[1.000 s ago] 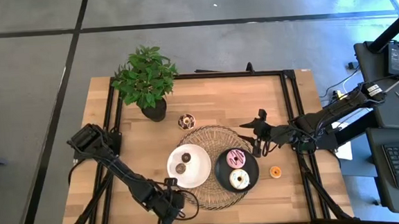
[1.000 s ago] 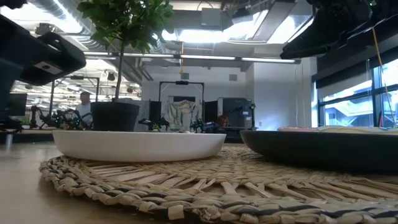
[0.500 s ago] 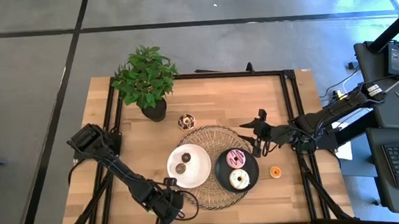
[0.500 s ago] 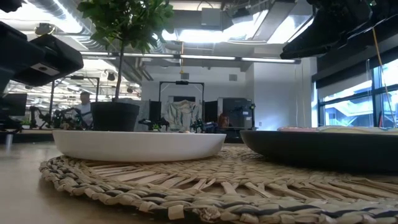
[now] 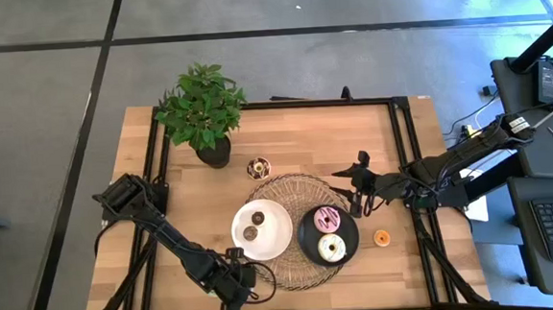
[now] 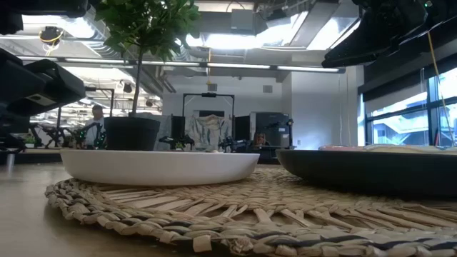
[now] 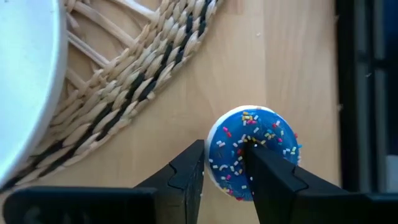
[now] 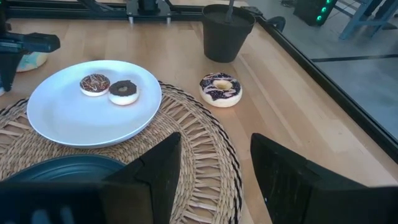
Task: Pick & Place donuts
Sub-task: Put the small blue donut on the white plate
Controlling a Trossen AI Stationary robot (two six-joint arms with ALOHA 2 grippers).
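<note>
On the left of the wooden table point(image 5: 295, 139), the left arm reaches from its base down toward the near edge, its gripper point(image 5: 234, 284) held low just off the rim of the mat point(image 5: 298, 187). Its jaws straddle a blue donut point(image 7: 252, 151) with sprinkles that lies on bare wood beside the mat; one finger sits in the hole and the other against the outer rim, still part open around the ring's wall. Behind, a potted plant point(image 5: 202, 110) stands in a dark pot. The mat is round, woven of pale straw with dark strands. A smooth white plate point(image 5: 274, 234) on it carries two tiny donuts point(image 5: 253, 226), one sprinkled, one chocolate. Past the mat's far edge, on wood, lies a cream donut point(image 5: 258, 168) with dark icing. Next on the mat is a black plate point(image 5: 306, 240) holding a pink donut point(image 5: 327, 218) and a cream-iced one point(image 5: 331, 249). Just right of it, on the table, lies a tiny orange donut point(image 5: 382, 237). At the right, the right arm stretches inward, its gripper point(image 5: 359, 179) hanging over the mat's right edge, jaws open and empty.
</note>
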